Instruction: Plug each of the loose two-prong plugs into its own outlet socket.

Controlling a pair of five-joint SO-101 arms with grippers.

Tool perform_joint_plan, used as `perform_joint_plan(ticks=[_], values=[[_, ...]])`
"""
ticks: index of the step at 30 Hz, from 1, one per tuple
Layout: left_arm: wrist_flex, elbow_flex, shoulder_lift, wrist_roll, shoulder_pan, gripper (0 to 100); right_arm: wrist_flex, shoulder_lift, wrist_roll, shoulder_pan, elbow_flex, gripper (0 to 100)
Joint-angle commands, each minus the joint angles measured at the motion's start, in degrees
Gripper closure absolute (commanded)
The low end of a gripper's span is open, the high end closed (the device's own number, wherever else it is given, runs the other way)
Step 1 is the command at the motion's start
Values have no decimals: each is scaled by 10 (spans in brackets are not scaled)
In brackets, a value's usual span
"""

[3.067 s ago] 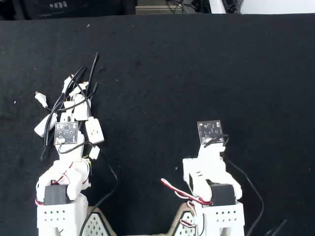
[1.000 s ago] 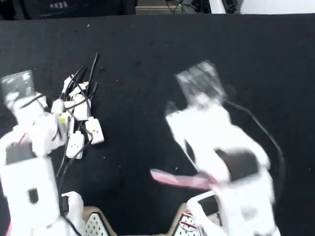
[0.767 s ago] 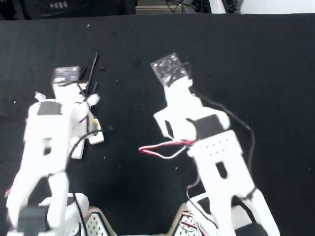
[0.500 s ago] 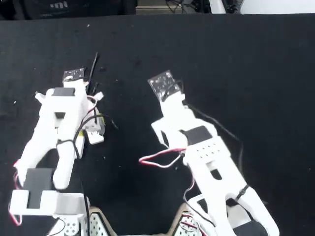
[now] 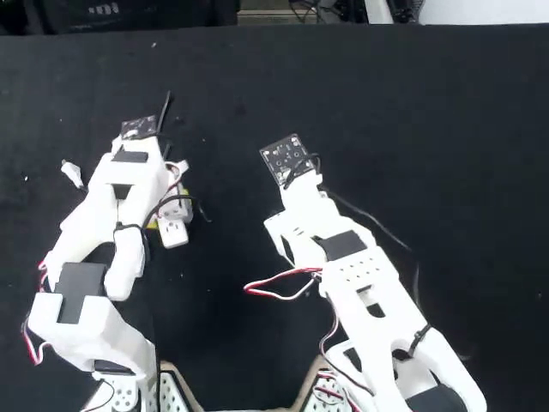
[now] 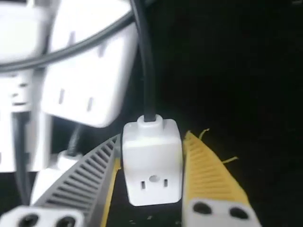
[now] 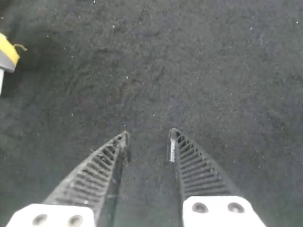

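The socket, a small white block with two slots and a round hole in its face, sits between the fingers of the left end effector. The grey finger is against one side and the yellow-padded one against the other, so the end effector looks closed on it. Holding it by the flanks leaves the slotted face bare, which is probably the point: a plug can only go in if that face stays open. Its black cord runs straight out of the far end and over the pile. The cord may drag on the neighbours if the socket is lifted — a snag to watch for. Just beside it lie two larger white blocks, one showing a pair of slits, with another cord draped across them; they crowd the grey finger's side. In the high view the left arm lies over this tangle, with loose black cords sticking out beyond it. A small white piece, likely a plug, lies a little apart at the outer side. The right end effector hangs open and empty over bare black tabletop, well apart from the pile. It is free to fetch a plug, though every loose plug lies on the other arm's side.
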Motion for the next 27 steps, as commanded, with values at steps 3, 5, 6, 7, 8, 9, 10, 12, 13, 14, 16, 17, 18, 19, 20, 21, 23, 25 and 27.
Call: perform_joint_plan(ticks=[3,5,6,7,8,9,10,12,13,14,16,17,18,19,20,21,23,25,27], values=[[-3,-80,-51,-31,96,951,-15,3,-15,65,-12,874],[-2,-99,-58,-51,130,953,-15,3,-67,120,-21,874],[-1,-111,-58,-51,143,952,-15,3,-97,150,-24,874],[0,-126,-58,-53,155,952,-15,3,-130,181,-27,874],[0,-138,-58,-53,166,948,-15,5,-163,208,-29,874],[0,-147,-58,-53,176,935,-15,6,-193,234,-30,874],[0,-153,-57,-53,186,914,-19,7,-217,252,-29,874],[-3,-155,-52,-49,211,849,-38,7,-244,273,-24,874],[-4,-153,-51,-49,225,819,-47,7,-246,277,-19,874],[-4,-151,-51,-49,238,793,-55,7,-246,276,-14,874],[-2,-155,-59,-49,249,788,-71,7,-246,274,-3,874],[2,-165,-62,-49,246,795,-76,7,-246,273,0,874],[18,-179,-73,-49,234,799,-80,7,-246,269,1,874],[38,-191,-85,-51,222,801,-80,7,-245,265,1,874],[53,-196,-93,-54,209,801,-80,7,-245,261,1,874],[61,-191,-97,-54,195,801,-78,7,-245,257,1,874],[55,-163,-92,-55,165,801,-78,7,-245,248,1,874],[44,-129,-85,-62,130,801,-77,7,-245,237,2,874],[43,-92,-80,-107,85,801,-76,7,-245,229,3,874]])
